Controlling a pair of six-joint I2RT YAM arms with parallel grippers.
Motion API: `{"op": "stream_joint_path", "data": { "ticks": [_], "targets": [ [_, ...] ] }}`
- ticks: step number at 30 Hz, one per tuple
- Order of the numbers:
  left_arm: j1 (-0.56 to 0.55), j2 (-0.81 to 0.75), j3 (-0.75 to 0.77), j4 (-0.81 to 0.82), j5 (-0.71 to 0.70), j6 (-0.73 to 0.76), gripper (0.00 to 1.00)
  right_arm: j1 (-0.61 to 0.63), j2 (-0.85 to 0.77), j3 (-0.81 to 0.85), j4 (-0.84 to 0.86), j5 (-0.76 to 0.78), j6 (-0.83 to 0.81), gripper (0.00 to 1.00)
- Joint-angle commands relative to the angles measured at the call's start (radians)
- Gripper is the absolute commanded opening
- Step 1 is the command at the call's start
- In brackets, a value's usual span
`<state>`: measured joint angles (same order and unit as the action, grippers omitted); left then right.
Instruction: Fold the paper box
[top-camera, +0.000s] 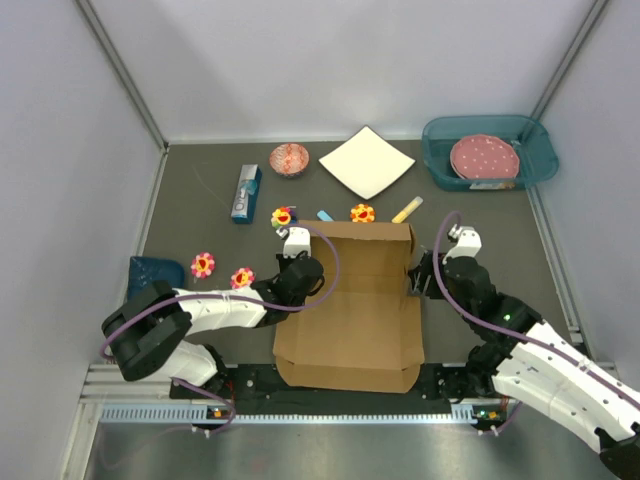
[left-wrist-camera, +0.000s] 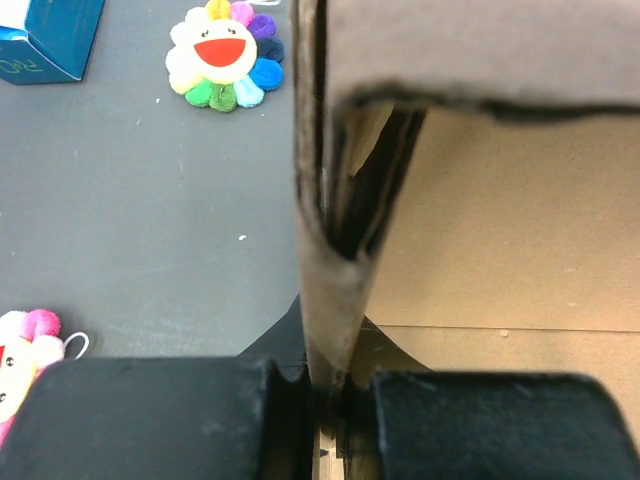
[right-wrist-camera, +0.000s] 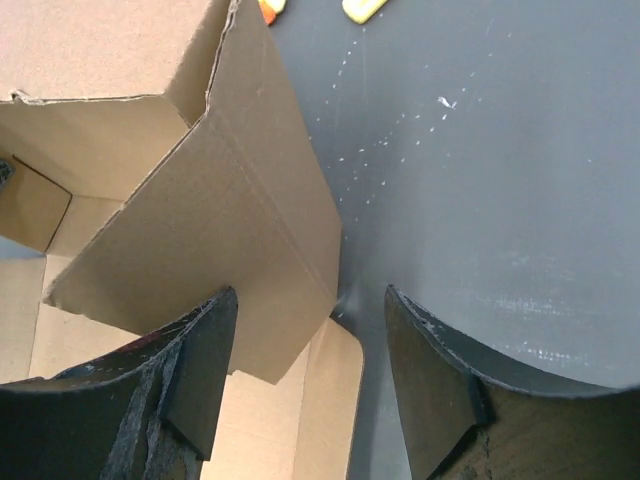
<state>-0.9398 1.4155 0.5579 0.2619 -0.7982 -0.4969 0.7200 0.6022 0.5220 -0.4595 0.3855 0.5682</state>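
The brown paper box (top-camera: 350, 310) lies partly folded in the middle of the table, its back wall raised and its lid flat toward the near edge. My left gripper (top-camera: 303, 268) is shut on the box's upright folded left wall; in the left wrist view (left-wrist-camera: 335, 385) the doubled cardboard (left-wrist-camera: 330, 290) is pinched between the fingers. My right gripper (top-camera: 415, 277) is open at the box's right side. In the right wrist view (right-wrist-camera: 310, 370) the raised right flap (right-wrist-camera: 230, 230) leans between the jaws, nearer the left finger (right-wrist-camera: 200, 370).
A white paper square (top-camera: 366, 162), a red bowl (top-camera: 290, 159) and a teal bin with a pink plate (top-camera: 488, 152) sit at the back. A blue carton (top-camera: 245, 193), flower toys (top-camera: 283, 216) (top-camera: 362, 213) (top-camera: 203, 264) (top-camera: 242, 278) and a yellow stick (top-camera: 406, 209) surround the box.
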Motion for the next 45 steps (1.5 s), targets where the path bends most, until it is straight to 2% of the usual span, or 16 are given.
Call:
{"op": "stream_joint_path", "data": {
  "ticks": [1,14,17,20,23,24,26,27,29,30,37,38,41,45],
  "targets": [
    [-0.005,-0.006,0.004,0.005,0.076,0.014,0.0,0.006,0.053,0.0,0.139,-0.043,-0.04,0.62],
    [-0.007,0.0,0.014,0.04,0.152,0.061,0.0,-0.019,0.231,-0.007,0.36,-0.013,-0.1,0.72],
    [-0.005,-0.006,0.02,0.042,0.162,0.069,0.0,-0.028,0.297,0.006,0.386,-0.005,-0.111,0.72],
    [-0.005,-0.01,0.023,0.039,0.172,0.072,0.0,-0.027,0.341,0.007,0.397,0.019,-0.126,0.65],
    [-0.005,-0.021,0.028,0.027,0.18,0.069,0.0,-0.027,0.361,0.009,0.38,0.052,-0.134,0.49],
    [-0.005,-0.026,0.028,0.023,0.185,0.064,0.0,-0.027,0.366,0.009,0.371,0.062,-0.136,0.41],
    [-0.005,-0.027,0.028,0.02,0.188,0.058,0.0,-0.028,0.369,0.013,0.357,0.091,-0.137,0.32],
    [-0.005,-0.026,0.03,0.019,0.189,0.052,0.0,-0.027,0.37,0.015,0.34,0.101,-0.14,0.22],
    [-0.005,-0.024,0.034,0.01,0.192,0.041,0.0,-0.028,0.378,0.029,0.315,0.133,-0.142,0.11],
    [-0.005,-0.023,0.039,0.007,0.195,0.038,0.0,-0.027,0.381,0.036,0.289,0.145,-0.142,0.0],
    [-0.007,-0.029,0.034,0.048,0.203,0.008,0.0,-0.019,0.432,0.075,0.206,0.225,-0.122,0.0],
    [-0.007,-0.03,0.034,0.051,0.203,0.006,0.0,-0.019,0.429,0.07,0.206,0.213,-0.116,0.05],
    [-0.007,-0.024,0.043,0.046,0.195,0.006,0.0,-0.017,0.409,0.05,0.216,0.171,-0.094,0.32],
    [-0.007,-0.021,0.039,0.046,0.189,0.003,0.0,-0.017,0.406,0.026,0.223,0.142,-0.085,0.37]
  ]
}}
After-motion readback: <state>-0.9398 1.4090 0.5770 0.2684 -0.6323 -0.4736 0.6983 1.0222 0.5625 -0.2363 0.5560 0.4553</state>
